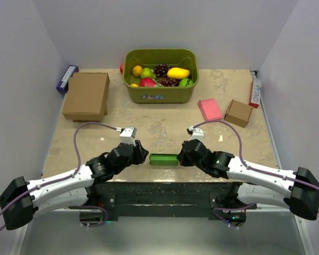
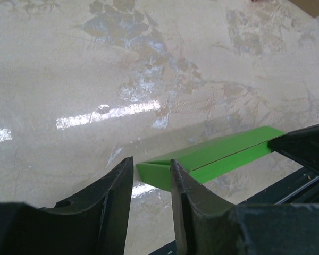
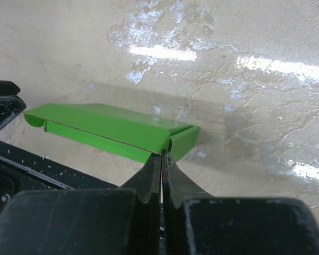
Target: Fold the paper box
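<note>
Green paper box (image 1: 164, 159), long axis L-R

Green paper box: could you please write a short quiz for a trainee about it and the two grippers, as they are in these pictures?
1. True or false: the right gripper stands wide open.
2. The paper box lies: A to the left of both grippers; B between the two grippers; C to the right of both grippers.
3. Fill in: the fingers of the ___ gripper have a gap between them.
Key: 1 false, its fingers are pressed together; 2 B; 3 left, meaning the left gripper.
</note>
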`<state>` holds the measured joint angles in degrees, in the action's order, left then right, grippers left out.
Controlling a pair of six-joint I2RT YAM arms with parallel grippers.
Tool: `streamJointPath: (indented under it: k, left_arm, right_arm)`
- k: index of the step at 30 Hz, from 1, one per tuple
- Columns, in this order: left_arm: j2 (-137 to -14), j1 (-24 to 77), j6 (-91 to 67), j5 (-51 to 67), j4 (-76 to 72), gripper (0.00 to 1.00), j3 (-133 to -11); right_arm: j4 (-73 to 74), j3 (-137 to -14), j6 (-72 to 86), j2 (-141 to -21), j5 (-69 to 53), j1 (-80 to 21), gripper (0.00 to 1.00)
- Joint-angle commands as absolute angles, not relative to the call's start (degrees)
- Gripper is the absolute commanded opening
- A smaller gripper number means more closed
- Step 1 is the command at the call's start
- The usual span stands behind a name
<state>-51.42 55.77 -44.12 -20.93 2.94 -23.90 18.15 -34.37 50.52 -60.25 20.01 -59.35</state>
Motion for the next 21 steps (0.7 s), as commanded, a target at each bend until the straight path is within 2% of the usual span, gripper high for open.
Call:
streamJointPath:
  k: [1,14,21]
  left_arm:
    - [-52.46,55.46,-45.35,-18.29,2.11,0.37,-22.76]
    - [-53.88,55.72,-45.7,-15.03,1.49,0.32,-22.32]
    - [-52.3,55.72,-45.62,-17.4,4.57,0.32,-22.59]
  right_arm:
    - [24.52,-31.46,50.8,-61.79,19.25,-59.85,0.0]
    - [24.26,-31.55,51.06,-62.4,18.99,-59.94,0.0]
    - [24.43,-31.55,51.06,-62.49,18.9,-59.94,0.0]
